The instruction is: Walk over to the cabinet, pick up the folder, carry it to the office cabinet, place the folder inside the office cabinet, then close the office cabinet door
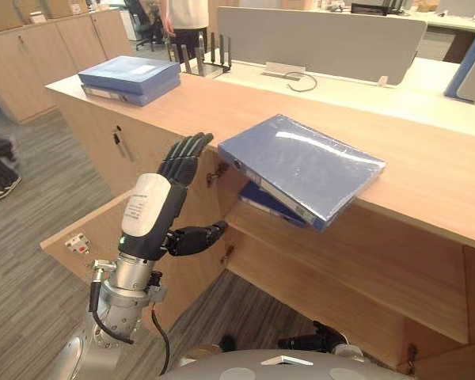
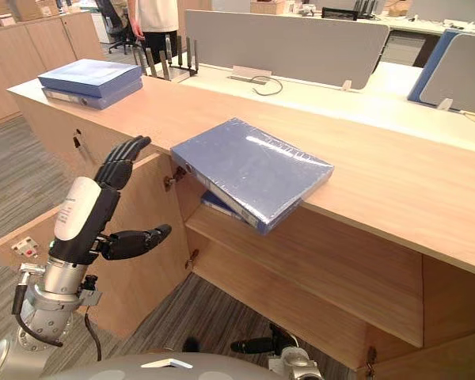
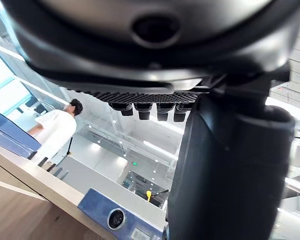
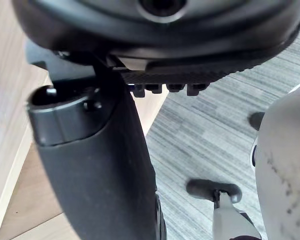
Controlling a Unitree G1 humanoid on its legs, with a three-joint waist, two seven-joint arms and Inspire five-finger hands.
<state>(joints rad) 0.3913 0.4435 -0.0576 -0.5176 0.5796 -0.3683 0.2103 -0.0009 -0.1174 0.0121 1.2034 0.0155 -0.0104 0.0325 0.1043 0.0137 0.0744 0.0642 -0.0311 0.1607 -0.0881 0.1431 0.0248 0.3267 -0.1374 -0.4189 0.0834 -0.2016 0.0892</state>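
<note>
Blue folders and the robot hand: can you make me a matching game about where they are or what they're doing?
Things:
1. shiny wrapped folder
2. folder pile
3. left robot hand
4. cabinet door

Places or states:
A. swung open
B. raised up, fingers straight
C. lying at the far left end of the counter
D. sticking out over the counter's front edge

Pairs: 1-D, 2-C, 3-B, 4-A
</note>
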